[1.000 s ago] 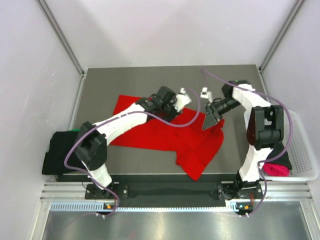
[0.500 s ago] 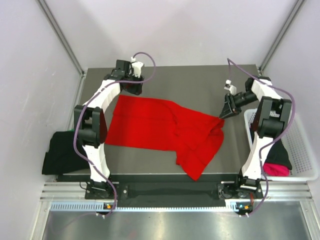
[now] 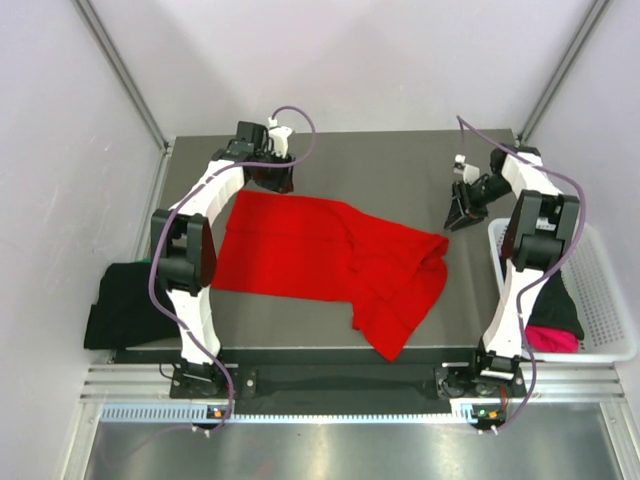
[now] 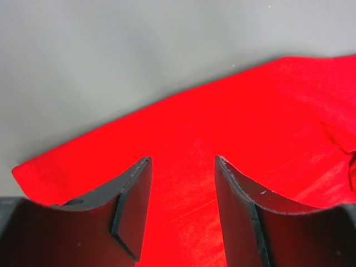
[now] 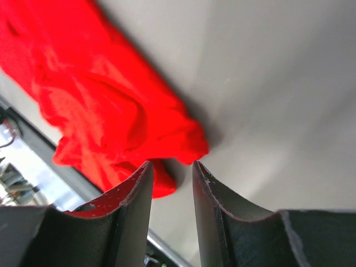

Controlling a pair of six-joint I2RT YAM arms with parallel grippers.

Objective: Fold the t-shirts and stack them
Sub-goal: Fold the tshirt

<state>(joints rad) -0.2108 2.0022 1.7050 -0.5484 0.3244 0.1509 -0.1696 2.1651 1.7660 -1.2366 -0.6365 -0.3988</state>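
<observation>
The red t-shirt lies spread and rumpled across the middle of the grey table. My left gripper is open and empty over the shirt's far left edge; the red cloth fills the lower part of its wrist view. My right gripper is open and empty just beyond the shirt's right corner, not touching it. A black shirt with a green one under it lies off the table's left side. A magenta-pink shirt and a black one lie in the basket.
A white mesh basket stands at the right edge of the table. Metal frame posts rise at the back corners. The table's near edge shows in the right wrist view.
Both grippers moved away from above the red shirt and spread apart, the left to the far left, the right to the far right. The shirt lies as it did before. In the last half second little moved.
</observation>
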